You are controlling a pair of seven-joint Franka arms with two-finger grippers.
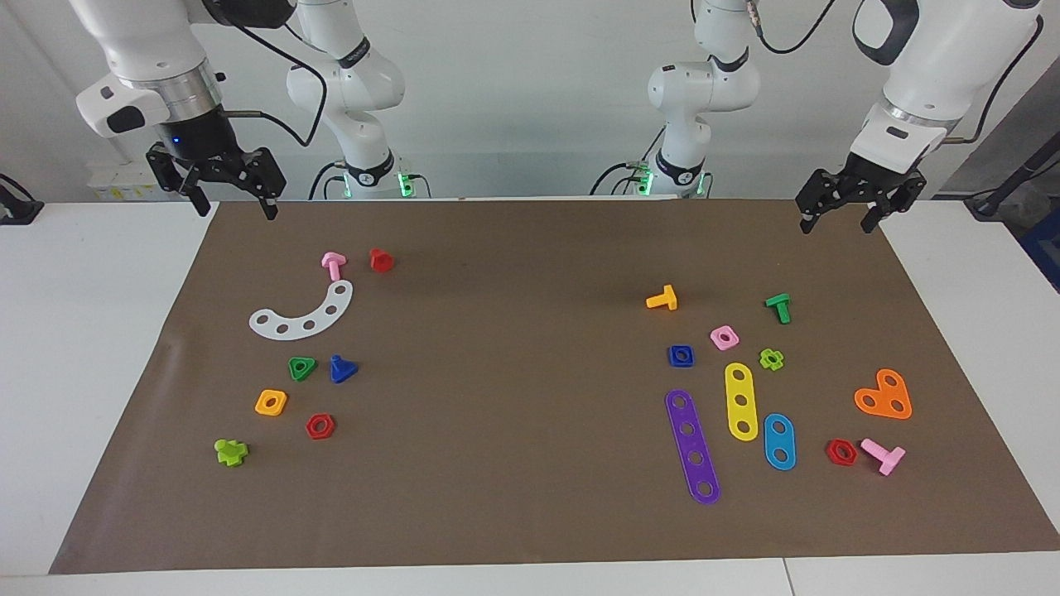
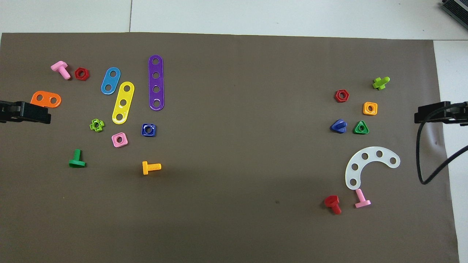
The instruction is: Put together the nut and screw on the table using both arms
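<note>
Screw (image 1: 342, 369) is sitting on its triangle head, stem pointing up; I am holding both grippers (image 1: 234, 194) (image 1: 843, 210) spread, empty.

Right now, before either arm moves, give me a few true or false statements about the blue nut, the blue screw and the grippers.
1. The blue nut lies at the left arm's end of the mat, beside the pink square nut. True.
2. The blue screw is already threaded into the blue nut. False: they lie apart, the screw at the right arm's end beside the green triangular nut.
3. The left gripper holds the blue nut. False: it hangs open and empty over the mat's edge.
4. The right gripper is open and holds nothing. True.
</note>
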